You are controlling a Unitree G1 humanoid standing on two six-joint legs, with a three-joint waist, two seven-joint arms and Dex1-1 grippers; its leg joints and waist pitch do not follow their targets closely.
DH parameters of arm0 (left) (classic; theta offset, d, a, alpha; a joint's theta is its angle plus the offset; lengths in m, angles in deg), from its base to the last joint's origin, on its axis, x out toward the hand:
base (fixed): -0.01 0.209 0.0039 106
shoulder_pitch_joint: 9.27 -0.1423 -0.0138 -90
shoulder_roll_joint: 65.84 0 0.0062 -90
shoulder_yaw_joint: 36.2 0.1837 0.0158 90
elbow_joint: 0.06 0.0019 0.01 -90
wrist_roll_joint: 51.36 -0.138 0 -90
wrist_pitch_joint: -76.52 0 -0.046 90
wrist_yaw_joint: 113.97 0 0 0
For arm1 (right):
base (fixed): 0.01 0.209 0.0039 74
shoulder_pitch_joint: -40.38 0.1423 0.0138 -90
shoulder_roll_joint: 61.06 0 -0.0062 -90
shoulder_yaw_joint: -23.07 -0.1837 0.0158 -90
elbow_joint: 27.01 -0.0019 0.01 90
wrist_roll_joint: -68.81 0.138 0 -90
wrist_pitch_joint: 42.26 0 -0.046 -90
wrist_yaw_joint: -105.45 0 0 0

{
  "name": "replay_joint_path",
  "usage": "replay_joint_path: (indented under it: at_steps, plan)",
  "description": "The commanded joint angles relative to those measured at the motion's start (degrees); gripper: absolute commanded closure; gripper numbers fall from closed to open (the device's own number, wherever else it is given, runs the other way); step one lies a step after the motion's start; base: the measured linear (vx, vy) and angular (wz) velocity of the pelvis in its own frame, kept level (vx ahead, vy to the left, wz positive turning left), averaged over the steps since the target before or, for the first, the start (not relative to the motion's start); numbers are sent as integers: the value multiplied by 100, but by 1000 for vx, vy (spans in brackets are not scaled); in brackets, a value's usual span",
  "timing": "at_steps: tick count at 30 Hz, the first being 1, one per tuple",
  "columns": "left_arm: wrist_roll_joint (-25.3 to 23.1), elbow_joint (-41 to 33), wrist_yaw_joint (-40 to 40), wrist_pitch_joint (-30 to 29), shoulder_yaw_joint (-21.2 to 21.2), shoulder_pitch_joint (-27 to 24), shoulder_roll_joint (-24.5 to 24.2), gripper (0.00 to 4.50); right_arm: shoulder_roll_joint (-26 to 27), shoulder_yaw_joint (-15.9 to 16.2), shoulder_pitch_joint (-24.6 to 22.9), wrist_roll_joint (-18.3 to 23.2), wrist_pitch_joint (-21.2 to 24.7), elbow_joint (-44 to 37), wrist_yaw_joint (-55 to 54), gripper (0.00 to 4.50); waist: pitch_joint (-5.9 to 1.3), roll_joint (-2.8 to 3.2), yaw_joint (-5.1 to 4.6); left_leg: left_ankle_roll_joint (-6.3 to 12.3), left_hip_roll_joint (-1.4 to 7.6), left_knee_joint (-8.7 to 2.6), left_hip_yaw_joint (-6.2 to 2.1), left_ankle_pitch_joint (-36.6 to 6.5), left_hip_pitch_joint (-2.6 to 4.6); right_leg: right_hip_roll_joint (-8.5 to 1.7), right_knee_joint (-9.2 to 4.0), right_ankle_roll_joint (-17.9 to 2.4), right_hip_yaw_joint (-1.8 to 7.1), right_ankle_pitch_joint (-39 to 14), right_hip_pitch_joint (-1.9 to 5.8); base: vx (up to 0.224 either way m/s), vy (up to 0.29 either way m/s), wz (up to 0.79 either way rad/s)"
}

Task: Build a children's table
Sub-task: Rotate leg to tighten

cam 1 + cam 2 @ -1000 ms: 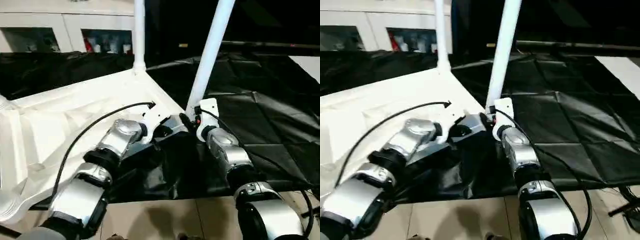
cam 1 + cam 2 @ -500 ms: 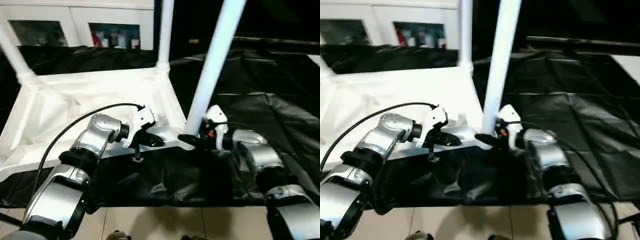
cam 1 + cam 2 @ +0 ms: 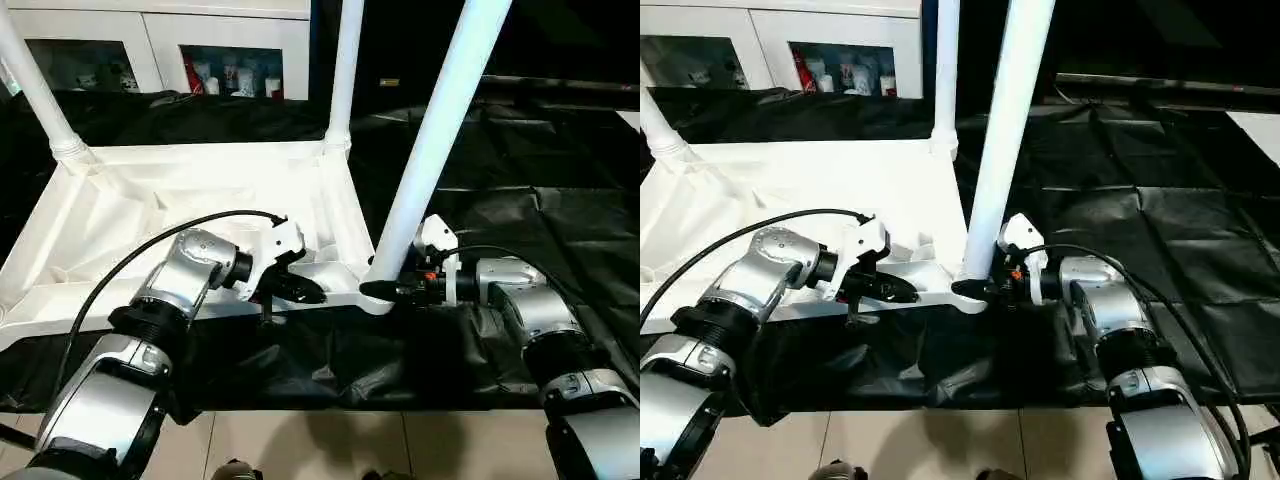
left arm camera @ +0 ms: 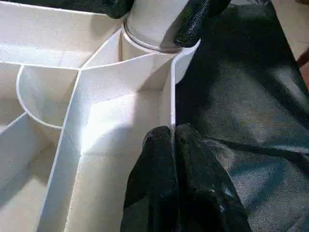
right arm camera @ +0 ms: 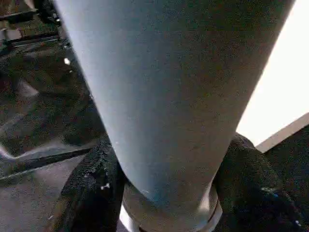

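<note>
Contact was already made at the near right corner of the upturned white plastic table top (image 3: 200, 190): the long white cylindrical tube leg (image 3: 430, 150) rose steeply from its round socket, right arm nearest. The right claw (image 3: 385, 291) pinched the leg's base from both sides. The left claw (image 4: 173, 145), pressed together, gripped the thin near rim.

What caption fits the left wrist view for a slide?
Left end effector pinching the upturned table's rim beside the corner leg the right end effector grips.

White table (image 3: 150, 200) upside down — legs (image 3: 440, 140) up.
</note>
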Motion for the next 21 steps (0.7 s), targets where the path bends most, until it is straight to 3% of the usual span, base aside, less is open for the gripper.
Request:
replay_joint_path:
  at_steps: [1, 2, 3, 4, 5, 6, 7, 9, 10, 11, 12, 13, 14, 17, 18, 21]
  plan:
    - [-154, 179, 446, -55, 49, -74, 125, 450, 175, -225, -30, -3, 107, 174, -666, 234, -340, -38, 1, 318, 110, -345, -5, -1128, 59, -262, -320, -1398, 202, -992, 318, 0, 0, 0]
    - [-201, 311, 844, -39, -22, -12, 238, 450, 359, -327, 1, -57, 66, 360, -1275, 237, -330, -28, -18, 200, 104, -364, -20, -1289, 78, -274, -359, -1305, 205, -1327, 293, 0, 0, 0]
    - [-250, 425, 1213, -56, -75, 46, 355, 450, 543, -400, 12, -93, 99, 524, -1826, 237, -330, -28, -18, 200, 104, -364, -20, -1289, 78, -274, -359, -1305, 205, -1327, 293, 0, 0, 0]
    - [-283, 504, 1472, -74, -111, 87, 440, 450, 675, -447, 16, -118, 128, 641, -2217, 241, -292, -29, -55, 83, 83, -381, -27, -1536, 89, -281, -427, -1195, 207, -1777, 260, 0, 0, 0]
    - [-313, 563, 1683, -86, -130, 123, 519, 450, 783, -459, 13, -169, 105, 726, -2550, 245, -272, 5, -97, -95, 68, -418, -68, -1917, 122, -279, -506, -943, 189, -2508, 247, 0, 0, 0]
    - [-319, 641, 2049, -161, -183, 191, 719, 450, 1019, -542, 40, -217, 106, 918, -3275, 250, -273, 9, -107, -122, 63, -425, -79, -1989, 129, -282, -518, -878, 187, -2641, 244, 0, 0, 0]
    - [-318, 642, 2053, -162, -183, 192, 721, 450, 1022, -543, 40, -218, 106, 921, -3284, 252, -269, 35, -115, -160, 59, -427, -85, -2054, 144, -280, -529, -833, 190, -2727, 228, 0, 0, 0]
    - [-304, 726, 2460, -241, -236, 279, 961, 450, 1305, -741, 106, -125, 218, 1081, -4037, 253, -260, 4, -167, -163, 43, -434, -108, -2312, 180, -268, -588, -709, 162, -3056, 206, 0, 0, 0]
    - [-304, 790, 2780, -267, -259, 349, 1153, 450, 1529, -859, 168, -67, 271, 1167, -4469, 254, -259, 41, -208, -157, 38, -440, -131, -2503, 201, -257, -630, -617, 154, -3223, 176, 0, 0, 0]
    - [-304, 790, 2780, -267, -259, 349, 1153, 450, 1529, -859, 168, -67, 271, 1167, -4469, 254, -262, 35, -219, -153, 31, -441, -134, -2510, 199, -251, -636, -606, 152, -3214, 175, 0, 0, 0]
    - [-310, 876, 3026, -275, -282, 408, 1331, 450, 1685, -894, 234, -109, 222, 1268, -4821, 254, -261, 107, -231, -158, 36, -458, -146, -2576, 201, -243, -657, -629, 144, -3104, 183, 0, 0, 0]
    - [-308, 868, 3034, -232, -254, 401, 1445, 450, 1813, -876, 300, -134, 232, 1317, -4972, 254, -271, 88, -253, -154, 33, -465, -157, -2553, 185, -241, -643, -651, 133, -3001, 208, 0, 0, 0]
    - [-314, 884, 3054, -177, -233, 401, 1558, 450, 1937, -871, 369, -165, 230, 1380, -5131, 254, -280, 110, -242, -133, 25, -482, -163, -2503, 164, -235, -642, -667, 134, -2856, 226, 0, 0, 0]
    - [-326, 854, 2931, -19, -171, 342, 1658, 450, 2058, -640, 427, -349, 76, 1380, -4966, 254, -282, 83, -270, -82, 20, -475, -154, -2601, 163, -232, -647, -712, 142, -2754, 211, 0, 0, 0]
    - [-348, 847, 2838, 105, -138, 307, 1610, 450, 2042, -555, 397, -380, -44, 1313, -4728, 219, -284, 80, -265, -48, 18, -473, -148, -2570, 159, -236, -644, -722, 149, -2705, 216, 0, 0, 0]
    - [-363, 900, 2710, 305, -103, 274, 1468, 450, 1930, -531, 345, -370, -147, 1164, -4436, 185, -302, 69, -270, 19, 27, -476, -140, -2391, 125, -243, -615, -766, 168, -2485, 248, 0, 0, 0]
